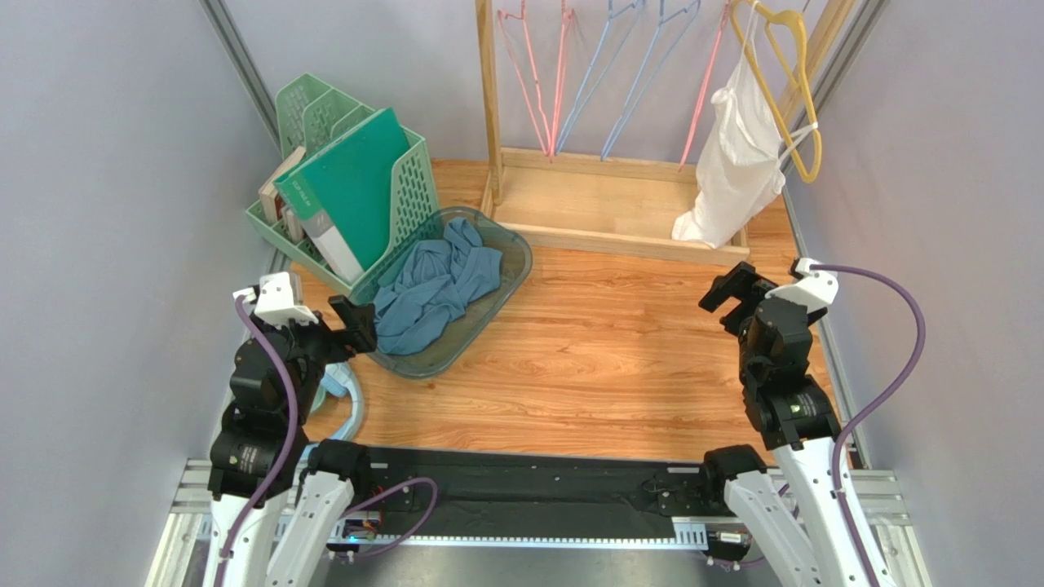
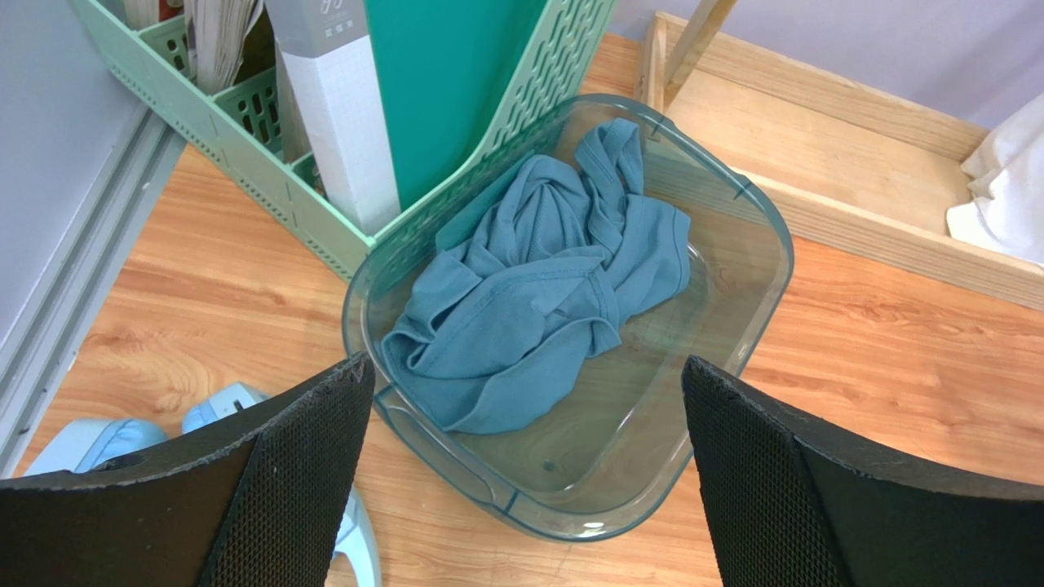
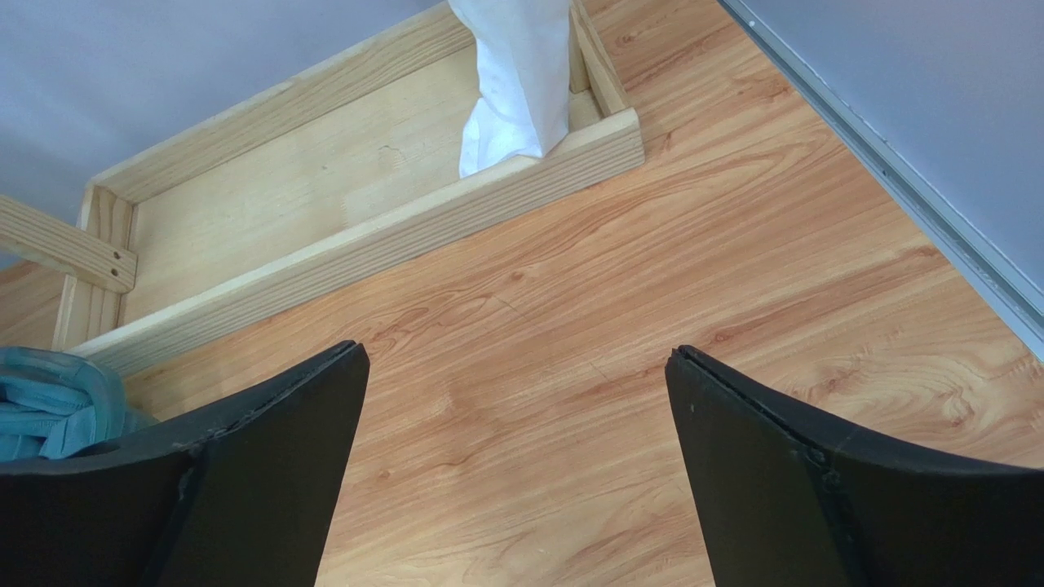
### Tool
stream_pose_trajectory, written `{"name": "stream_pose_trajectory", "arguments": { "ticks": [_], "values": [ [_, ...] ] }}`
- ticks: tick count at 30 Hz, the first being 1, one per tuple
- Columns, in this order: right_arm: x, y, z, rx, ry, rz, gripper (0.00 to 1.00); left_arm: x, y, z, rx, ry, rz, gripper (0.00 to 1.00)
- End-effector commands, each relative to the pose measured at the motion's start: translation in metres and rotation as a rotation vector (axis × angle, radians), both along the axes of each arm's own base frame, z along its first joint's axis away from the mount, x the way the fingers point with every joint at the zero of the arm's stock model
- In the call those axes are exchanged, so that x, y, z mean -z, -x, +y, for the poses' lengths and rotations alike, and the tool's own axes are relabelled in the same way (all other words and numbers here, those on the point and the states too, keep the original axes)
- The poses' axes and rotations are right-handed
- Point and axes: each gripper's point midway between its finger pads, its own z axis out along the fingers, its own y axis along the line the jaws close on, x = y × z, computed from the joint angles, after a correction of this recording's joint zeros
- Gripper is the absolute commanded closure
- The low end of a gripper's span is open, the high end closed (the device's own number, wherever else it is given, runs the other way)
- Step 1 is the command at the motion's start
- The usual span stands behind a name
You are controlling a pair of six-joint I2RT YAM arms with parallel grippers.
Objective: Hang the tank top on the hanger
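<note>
Presently, near to far:

- Left gripper [image 1: 357, 323]: one. Its jaws are spread wide and hold nothing. It sits at the near-left rim of the tub and faces into it.
- Right gripper [image 1: 732, 289]: one. Its jaws are spread wide and empty over bare wood floor, well apart from the garment.
- Pale blue object [image 1: 344, 406]: one, on the floor by the left arm. I cannot tell what kind of thing it is.
- Tub [image 1: 525, 258]: one, of clear tinted plastic, on the floor at left.
- Tank top [image 1: 435, 289]: one, crumpled in a heap inside the tub.
  - It lies just far and right of the left gripper; in the left wrist view it is straight ahead between the fingers.
  - Its long axis runs near-left to far-right.
  - The left arm is plainly the nearer, so the pick-up probably falls to it.
- File rack [image 1: 412, 184]: one, green, holding folders and touching the tub's far-left side.
- Wooden stand [image 1: 601, 203]: one, far centre, with its base tray on the floor.
- Hanger [image 1: 552, 141]: pink wire, hanging at the stand's left end, well apart from both grippers and beyond the tub.
  - A further pink one hangs to the right; the exact count of pink hangers is unclear.
- Light-blue hangers [image 1: 603, 73]: two.
- Yellow hanger [image 1: 803, 86]: one, carrying the white garment [image 1: 733, 159].
</note>
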Motion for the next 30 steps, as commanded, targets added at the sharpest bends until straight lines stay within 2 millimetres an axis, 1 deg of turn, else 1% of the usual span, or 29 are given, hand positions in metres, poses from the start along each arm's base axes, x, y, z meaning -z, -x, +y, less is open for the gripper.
{"name": "stream_pose_trajectory", "arguments": {
  "ticks": [1, 8, 12, 13, 15, 16, 17, 18, 20, 21, 23, 24, 26, 27, 29, 30],
  "values": [
    [-0.019, 0.002, 0.003, -0.029, 0.004, -0.036, 0.0, -0.018, 0.001, 0.001, -0.004, 0.002, -0.059, 0.01],
    [-0.016, 0.001, 0.003, -0.027, 0.009, -0.029, 0.0, -0.014, -0.001, 0.004, -0.014, -0.014, -0.045, 0.01],
    [-0.015, -0.003, 0.012, -0.083, 0.017, -0.018, 0.0, -0.012, -0.009, 0.004, -0.015, -0.035, -0.016, 0.07],
    [-0.014, -0.005, 0.014, -0.098, 0.019, -0.011, 0.0, -0.006, -0.016, 0.002, -0.016, -0.037, 0.02, 0.09],
    [-0.008, -0.009, 0.02, -0.13, 0.022, 0.017, 0.0, -0.004, -0.023, -0.001, -0.016, -0.02, 0.053, 0.11],
    [-0.006, -0.01, 0.021, -0.133, 0.022, 0.028, 0.0, 0.004, -0.03, -0.003, -0.017, -0.018, 0.096, 0.12],
    [0.0, -0.013, 0.025, -0.152, 0.023, 0.055, 0.0, 0.005, -0.035, -0.006, -0.023, -0.002, 0.102, 0.12],
    [0.001, -0.015, 0.026, -0.16, 0.023, 0.06, 0.0, 0.011, -0.043, -0.013, -0.017, -0.019, 0.129, 0.12],
    [0.006, -0.017, 0.031, -0.181, 0.022, 0.084, 0.0, 0.012, -0.055, -0.025, -0.013, -0.038, 0.134, 0.12],
    [0.007, -0.018, 0.032, -0.191, 0.022, 0.088, 0.0, 0.023, -0.066, -0.04, 0.002, -0.09, 0.174, 0.11],
    [0.007, -0.019, 0.035, -0.205, 0.02, 0.089, 0.0, 0.034, -0.082, -0.059, 0.027, -0.123, 0.211, 0.09],
    [0.007, -0.019, 0.035, -0.209, 0.018, 0.084, 0.0, 0.055, -0.097, -0.075, 0.059, -0.136, 0.29, 0.07],
    [0.008, -0.018, 0.037, -0.216, 0.016, 0.083, 0.0, 0.074, -0.114, -0.087, 0.069, -0.158, 0.352, 0.06],
    [0.007, -0.018, 0.037, -0.218, 0.015, 0.077, 0.0, 0.095, -0.127, -0.094, 0.073, -0.192, 0.419, 0.04],
    [0.007, -0.017, 0.04, -0.232, 0.01, 0.074, 0.0, 0.112, -0.139, -0.099, 0.069, -0.219, 0.471, 0.03],
    [0.007, -0.017, 0.04, -0.236, 0.007, 0.069, 0.0, 0.124, -0.149, -0.098, 0.052, -0.224, 0.511, 0.02]
  ]
}}
